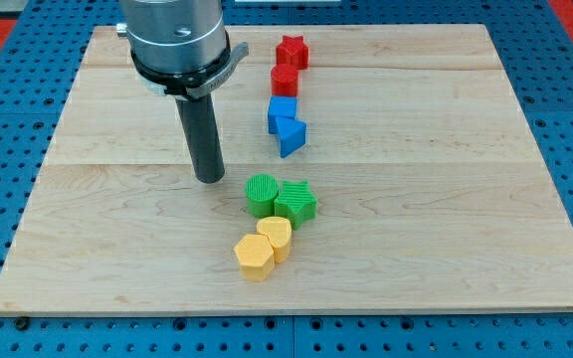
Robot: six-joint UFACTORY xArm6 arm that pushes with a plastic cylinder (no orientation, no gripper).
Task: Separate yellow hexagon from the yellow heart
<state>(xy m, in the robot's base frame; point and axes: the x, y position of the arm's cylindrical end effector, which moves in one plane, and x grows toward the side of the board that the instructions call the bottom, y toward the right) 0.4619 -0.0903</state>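
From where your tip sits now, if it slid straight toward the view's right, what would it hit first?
My tip would likely meet the green cylinder first, clipping its upper-left edge; depth makes that uncertain. The yellow hexagon and yellow heart lie lower, off that line.

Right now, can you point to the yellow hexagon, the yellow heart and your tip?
yellow hexagon (254, 258), camera view, middle of its top face.
yellow heart (276, 234), camera view, its top face.
my tip (209, 178), camera view, rod's very bottom end.
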